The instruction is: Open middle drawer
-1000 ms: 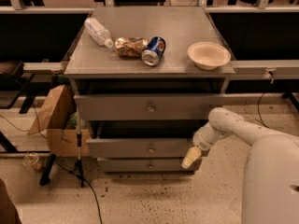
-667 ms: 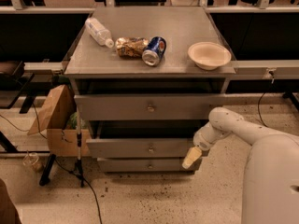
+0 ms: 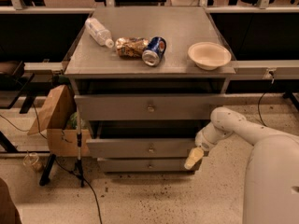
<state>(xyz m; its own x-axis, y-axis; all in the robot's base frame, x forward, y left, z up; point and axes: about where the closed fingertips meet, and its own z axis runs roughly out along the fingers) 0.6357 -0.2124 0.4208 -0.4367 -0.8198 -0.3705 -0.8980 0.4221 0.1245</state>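
Jaw state we cannot tell; our gripper has sat unmoved for 1 second at the right end of the middle drawer, which looks partly open, so no progress.

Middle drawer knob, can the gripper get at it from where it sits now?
Probably yes. The gripper hangs by the right end of the middle drawer, and nothing stands between it and the knob.
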